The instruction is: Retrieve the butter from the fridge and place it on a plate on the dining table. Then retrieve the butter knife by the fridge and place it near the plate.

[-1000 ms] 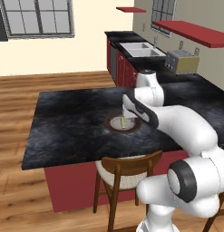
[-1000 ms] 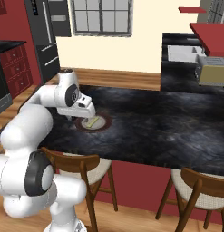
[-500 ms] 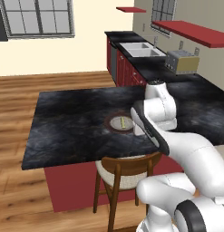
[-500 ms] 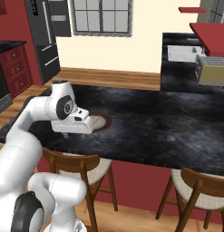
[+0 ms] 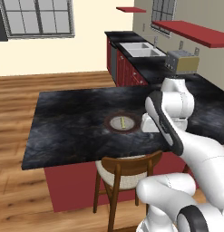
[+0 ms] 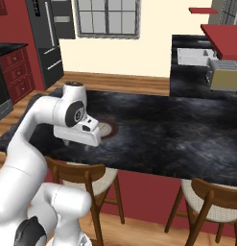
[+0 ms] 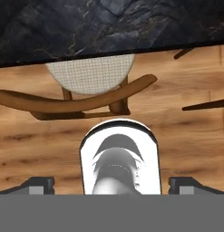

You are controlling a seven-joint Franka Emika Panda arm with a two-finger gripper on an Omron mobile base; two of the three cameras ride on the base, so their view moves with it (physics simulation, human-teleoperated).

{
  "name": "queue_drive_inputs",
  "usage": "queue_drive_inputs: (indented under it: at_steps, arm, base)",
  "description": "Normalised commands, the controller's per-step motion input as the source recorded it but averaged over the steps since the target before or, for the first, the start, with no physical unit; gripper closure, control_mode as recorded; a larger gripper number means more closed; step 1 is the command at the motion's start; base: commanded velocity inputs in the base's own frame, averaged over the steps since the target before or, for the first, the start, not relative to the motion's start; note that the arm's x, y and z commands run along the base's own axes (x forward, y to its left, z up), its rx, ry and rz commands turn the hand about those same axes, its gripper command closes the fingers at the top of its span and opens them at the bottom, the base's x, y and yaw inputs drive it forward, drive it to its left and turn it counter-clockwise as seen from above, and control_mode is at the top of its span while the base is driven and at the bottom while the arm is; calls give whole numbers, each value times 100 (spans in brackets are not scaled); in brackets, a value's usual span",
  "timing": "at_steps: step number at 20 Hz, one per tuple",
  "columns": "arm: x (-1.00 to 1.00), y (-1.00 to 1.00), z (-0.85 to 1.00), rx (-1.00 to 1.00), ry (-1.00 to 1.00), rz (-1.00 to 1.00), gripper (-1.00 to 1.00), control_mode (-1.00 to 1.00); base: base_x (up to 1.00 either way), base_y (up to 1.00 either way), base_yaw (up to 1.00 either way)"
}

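1. Claw (image 7: pixel 111 185) points straight down, jaws spread wide, nothing between them.
2. Below it: wood floor and a chair (image 7: pixel 88 86) with a pale seat.
3. Table (image 5: pixel 72 122) edge runs just beside the claw.
4. Plate (image 5: pixel 123 123) sits on the table near the hand; butter (image 5: pixel 123 122) lies on its centre.
5. Fridge (image 6: pixel 45 33) stands far across the room.

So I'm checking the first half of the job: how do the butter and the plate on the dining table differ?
The butter is a small thin yellow stick; the plate is round, flat and far wider. The butter is one colour, while the plate has a dark brown rim around a pale ring. The butter lies on the plate, near its middle; the plate rests directly on the dining table. Both lie flat and neither is held.
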Motion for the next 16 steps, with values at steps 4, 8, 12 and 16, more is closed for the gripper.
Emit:
queue_drive_inputs:
  at_steps: [4, 8, 12, 16]
  arm:
    - [-23, 0, 0, -25, 7, -6, -100, -100]
    - [-6, -2, -7, -8, 5, -3, -100, -100]
    - [0, 0, 0, 0, 0, 0, -100, -100]
    - [-4, 4, 0, 0, 0, 0, -100, 100]
  base:
    - [0, 0, 0]
    - [0, 0, 0]
    - [0, 0, 0]
    - [-19, 19, 0]
